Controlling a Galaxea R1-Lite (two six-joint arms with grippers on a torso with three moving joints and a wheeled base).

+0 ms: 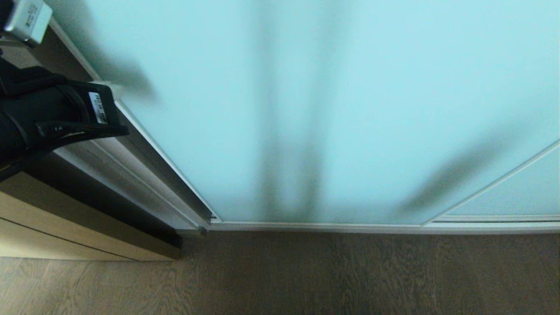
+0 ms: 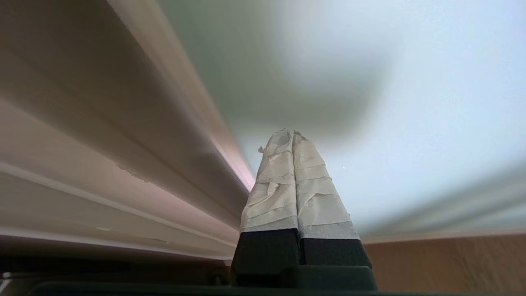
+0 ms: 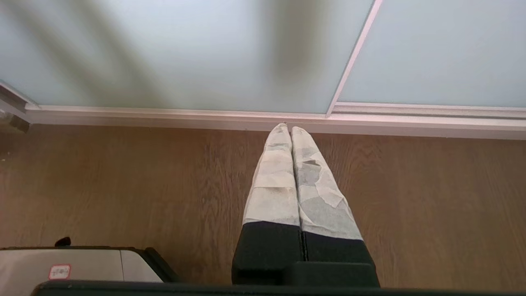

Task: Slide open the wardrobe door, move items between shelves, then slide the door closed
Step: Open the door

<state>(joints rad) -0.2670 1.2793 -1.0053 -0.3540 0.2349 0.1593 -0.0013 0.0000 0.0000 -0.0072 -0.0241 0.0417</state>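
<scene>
Where wardrobe door (image 1: 350, 109) meets wood floor (image 1: 350, 275), track runs L-R.

Soft shadows on door (image 1: 332, 109); perhaps motion-blurred.

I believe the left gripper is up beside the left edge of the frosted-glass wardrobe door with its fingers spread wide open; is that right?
Not quite. The left gripper is indeed beside the left edge of the sliding wardrobe door, but its taped fingers are pressed together, shut on nothing. The left wrist view shows this.
</scene>
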